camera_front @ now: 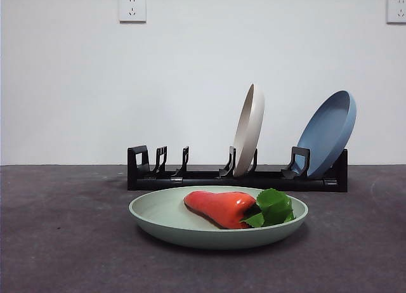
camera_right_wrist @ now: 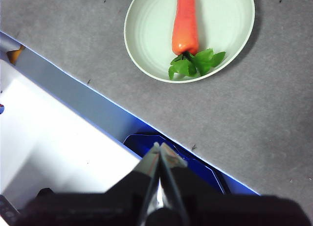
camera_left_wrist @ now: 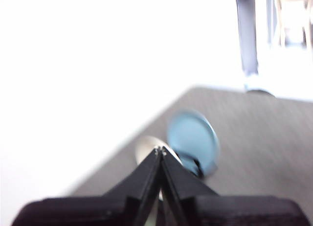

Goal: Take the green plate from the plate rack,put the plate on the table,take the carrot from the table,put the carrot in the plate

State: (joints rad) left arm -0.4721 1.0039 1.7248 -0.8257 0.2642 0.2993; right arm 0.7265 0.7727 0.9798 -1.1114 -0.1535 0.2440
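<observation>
Both hands are clenched and hold nothing: the left hand (camera_left_wrist: 160, 150) is high up, well back from the plate rack (camera_front: 238, 177), the right hand (camera_right_wrist: 160, 147) well apart from the green plate (camera_front: 165, 214). This plate rests flat on the desk (camera_front: 63, 242), before the rack, with the carrot (camera_front: 219, 207) lying inside it.

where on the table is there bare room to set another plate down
Bare table lies left and right of the green plate holding the carrot. The strip between it and the plate rack is tight.
</observation>
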